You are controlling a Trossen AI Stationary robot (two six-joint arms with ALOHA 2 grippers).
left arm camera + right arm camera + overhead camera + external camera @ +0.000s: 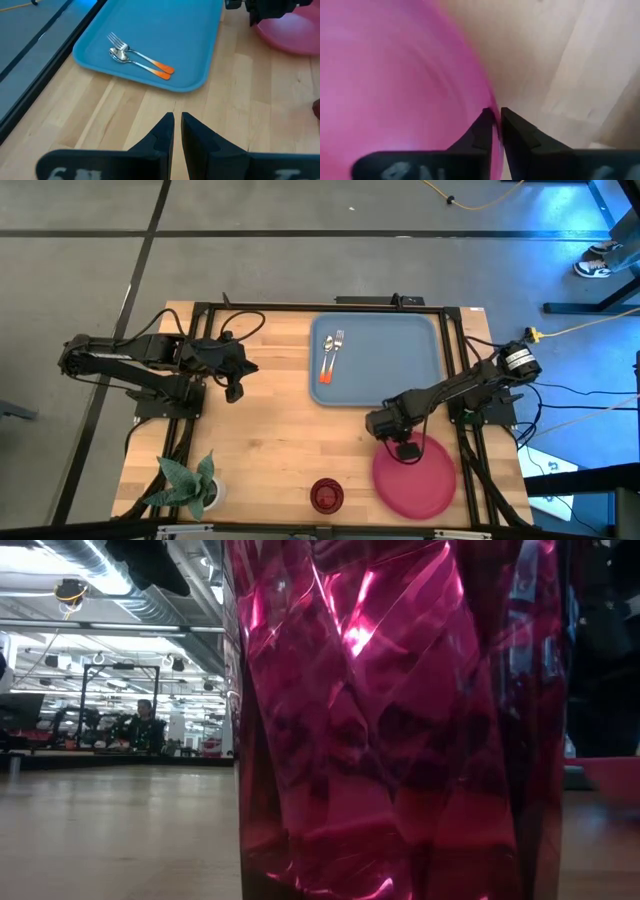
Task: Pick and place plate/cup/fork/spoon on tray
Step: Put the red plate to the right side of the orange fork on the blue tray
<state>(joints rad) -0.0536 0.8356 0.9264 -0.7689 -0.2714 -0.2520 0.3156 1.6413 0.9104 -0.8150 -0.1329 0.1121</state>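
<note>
Dark red faceted cup [400, 720] fills the low view, standing at the wooden table's [270, 450] near edge.
Right gripper [495, 125] pinches the round pink-red plate's [415, 477] rim beside the blue-grey tray [400, 350], where fork [336, 343] and spoon [328, 355] lie; left gripper [176, 125] hovers nearly closed, empty.

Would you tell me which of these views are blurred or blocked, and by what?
Low view: the cup stands so near the lens that it fills most of the frame, streaked with glare. Right wrist view: the plate is a soft pink blur, its rim between the right gripper fingers. High and left wrist views: sharp; fork and spoon are crisp on the tray.
</note>
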